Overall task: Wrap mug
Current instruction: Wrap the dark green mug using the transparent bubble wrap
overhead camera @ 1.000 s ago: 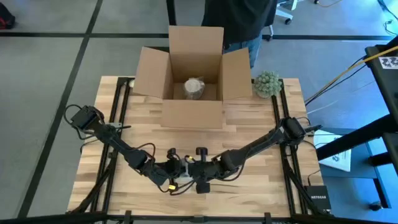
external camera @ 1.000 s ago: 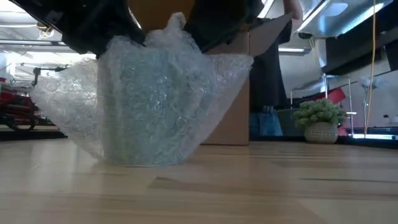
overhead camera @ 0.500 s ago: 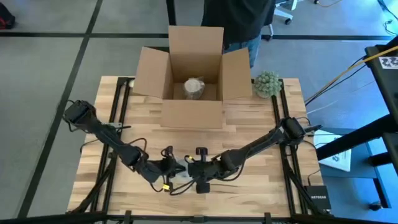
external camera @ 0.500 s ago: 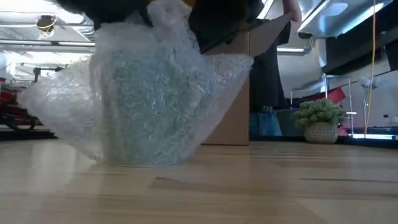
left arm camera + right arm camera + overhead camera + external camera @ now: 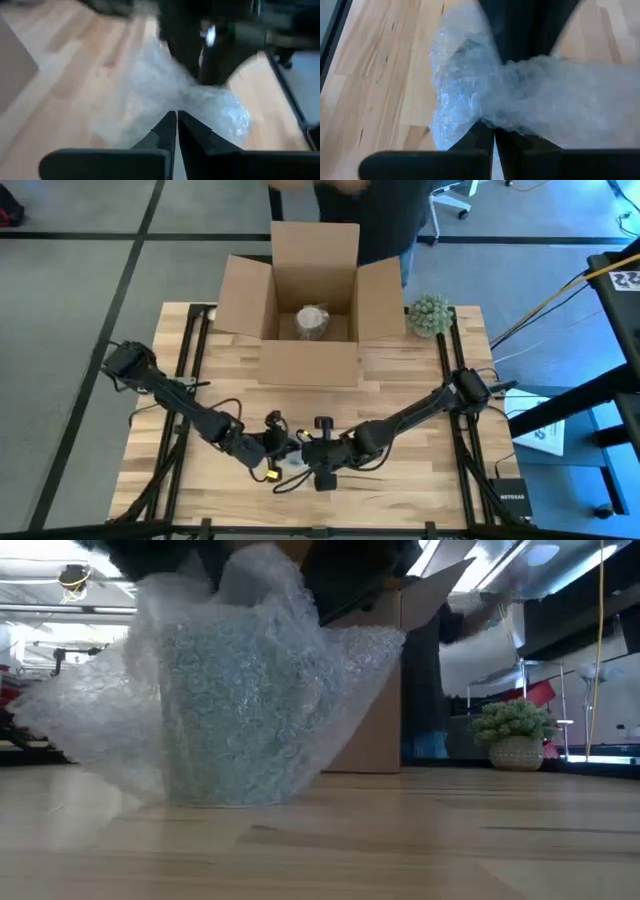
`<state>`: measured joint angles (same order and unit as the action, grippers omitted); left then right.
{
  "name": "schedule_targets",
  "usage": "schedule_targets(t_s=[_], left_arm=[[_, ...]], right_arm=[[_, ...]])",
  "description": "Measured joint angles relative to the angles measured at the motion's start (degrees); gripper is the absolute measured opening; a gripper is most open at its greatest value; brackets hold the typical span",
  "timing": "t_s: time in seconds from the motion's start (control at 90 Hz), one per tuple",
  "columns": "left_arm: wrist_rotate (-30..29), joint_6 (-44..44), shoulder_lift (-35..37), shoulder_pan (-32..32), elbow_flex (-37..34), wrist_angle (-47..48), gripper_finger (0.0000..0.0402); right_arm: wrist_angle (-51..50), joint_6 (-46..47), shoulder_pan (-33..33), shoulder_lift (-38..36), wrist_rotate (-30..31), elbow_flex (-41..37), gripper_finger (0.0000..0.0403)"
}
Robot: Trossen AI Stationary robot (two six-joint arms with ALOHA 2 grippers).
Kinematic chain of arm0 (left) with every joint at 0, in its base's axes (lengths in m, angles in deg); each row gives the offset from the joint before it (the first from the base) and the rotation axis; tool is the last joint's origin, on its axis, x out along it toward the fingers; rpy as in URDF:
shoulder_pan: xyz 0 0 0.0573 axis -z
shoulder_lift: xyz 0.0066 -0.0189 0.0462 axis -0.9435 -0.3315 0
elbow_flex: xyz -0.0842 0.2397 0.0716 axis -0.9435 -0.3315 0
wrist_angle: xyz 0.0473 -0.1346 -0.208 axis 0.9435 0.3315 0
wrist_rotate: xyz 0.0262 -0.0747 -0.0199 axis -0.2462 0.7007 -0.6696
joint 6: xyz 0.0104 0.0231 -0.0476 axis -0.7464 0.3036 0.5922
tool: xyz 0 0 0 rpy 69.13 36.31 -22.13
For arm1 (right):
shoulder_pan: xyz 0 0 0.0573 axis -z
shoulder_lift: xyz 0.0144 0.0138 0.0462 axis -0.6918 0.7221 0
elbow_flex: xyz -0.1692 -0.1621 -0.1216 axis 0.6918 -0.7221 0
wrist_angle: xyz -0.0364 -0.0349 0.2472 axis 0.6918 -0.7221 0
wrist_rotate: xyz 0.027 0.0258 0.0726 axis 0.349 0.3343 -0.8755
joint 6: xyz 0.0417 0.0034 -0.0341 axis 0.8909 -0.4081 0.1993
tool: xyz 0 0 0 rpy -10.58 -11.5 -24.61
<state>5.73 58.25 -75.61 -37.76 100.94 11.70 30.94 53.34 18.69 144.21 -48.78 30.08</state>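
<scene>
Near the front edge of the table (image 5: 200, 380) I had both grippers meeting over the mug, which stood upright but hidden inside the bubble wrap (image 5: 230, 700); my left gripper (image 5: 177, 125) had its fingers pressed together, though I could not tell whether any film was caught between them, and my right gripper (image 5: 494, 131) was pinched closed on a gathered fold of the wrap. As I judged it, the bundle sat directly under the two fingertips with its long axis vertical, the loose skirt flaring out above the table to either side and neither arm clearly the nearer, so my next tuck depended on pulling those flaps inward. Farther back, the open cardboard box (image 5: 310, 330) sat at the rear edge with a small plant (image 5: 430, 315) toward the rear right corner.
</scene>
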Motion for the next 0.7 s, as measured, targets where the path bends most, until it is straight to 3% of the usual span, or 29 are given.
schedule_targets(t_s=[0.433,0.7], left_arm=[[1.97,2.4,-4.55,0.02,0.07,-0.69,0.0],[1.97,0.99,-4.67,0.02,-0.07,-1.74,0.0]], right_arm=[[1.45,-4.28,0.34,0.1,0.33,5.16,0.0001],[2.84,-2.51,3.33,2.65,-4.57,3.43,0.0001]])
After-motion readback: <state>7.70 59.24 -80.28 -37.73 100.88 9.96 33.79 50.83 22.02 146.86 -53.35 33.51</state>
